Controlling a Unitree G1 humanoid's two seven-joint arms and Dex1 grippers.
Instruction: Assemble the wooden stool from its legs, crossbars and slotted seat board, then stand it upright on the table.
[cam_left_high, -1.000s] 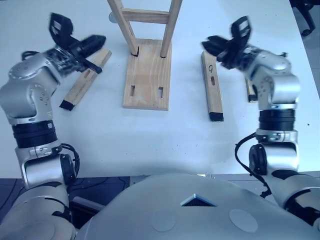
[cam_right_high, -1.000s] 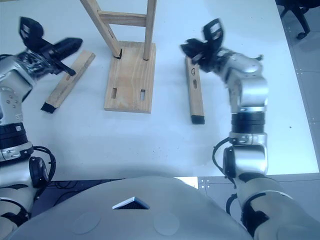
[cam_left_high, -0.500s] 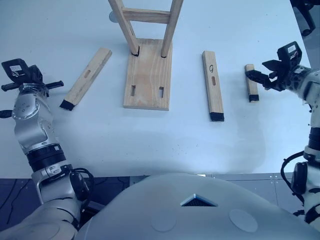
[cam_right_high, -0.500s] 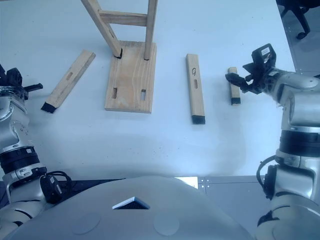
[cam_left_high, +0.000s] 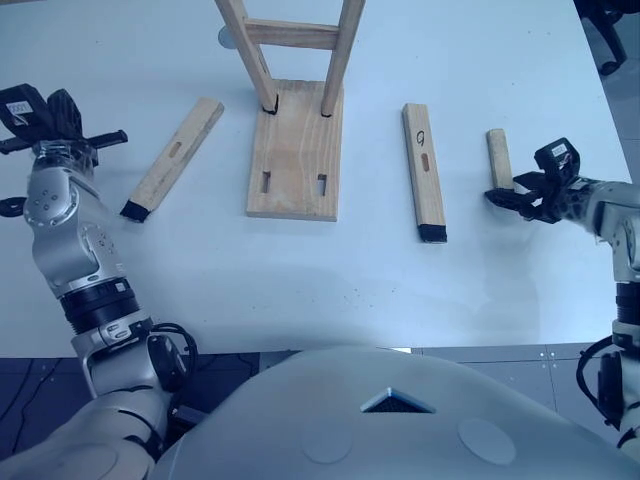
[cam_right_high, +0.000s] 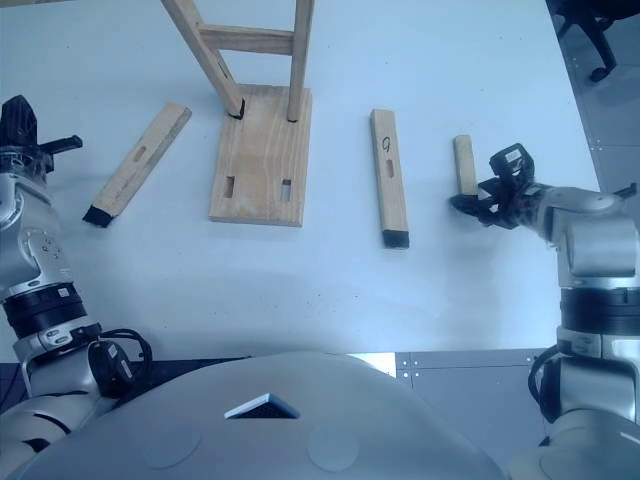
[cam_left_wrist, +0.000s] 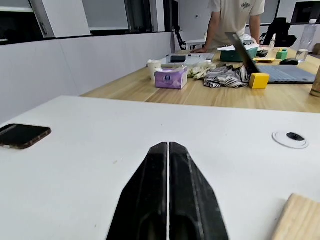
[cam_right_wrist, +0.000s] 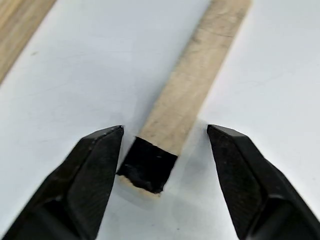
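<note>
The stool was half built. The slotted seat board (cam_left_high: 293, 150) lay flat in the middle of the bench (cam_left_high: 300, 280). Two legs (cam_left_high: 248, 50) stood in its far pair of slots, tied together by an upper crossbar (cam_left_high: 290, 33), and the near pair of slots was empty.

The parts for those slots lay flat on the bench. One loose leg (cam_left_high: 172, 157) rested at an angle to the left of the board. A second loose leg (cam_left_high: 424, 170) lay parallel to the board on its right. The short crossbar (cam_left_high: 497, 158) lay further right again, apart from that leg.

The right hand (cam_right_wrist: 164, 132) was low at the near, black-tipped end of the short crossbar. Its fingers (cam_right_wrist: 95, 165) were spread apart, one on each side of the wood. Neither looked to be pressing on it, which suggested it was lined up to grip the bar across its narrow width. The next step was probably to close on the bar and lift it.

The left hand (cam_left_wrist: 168, 147) hung above the far left edge of the bench with its fingers pressed together and nothing between them. It was well away from the parts, but still moving.
</note>
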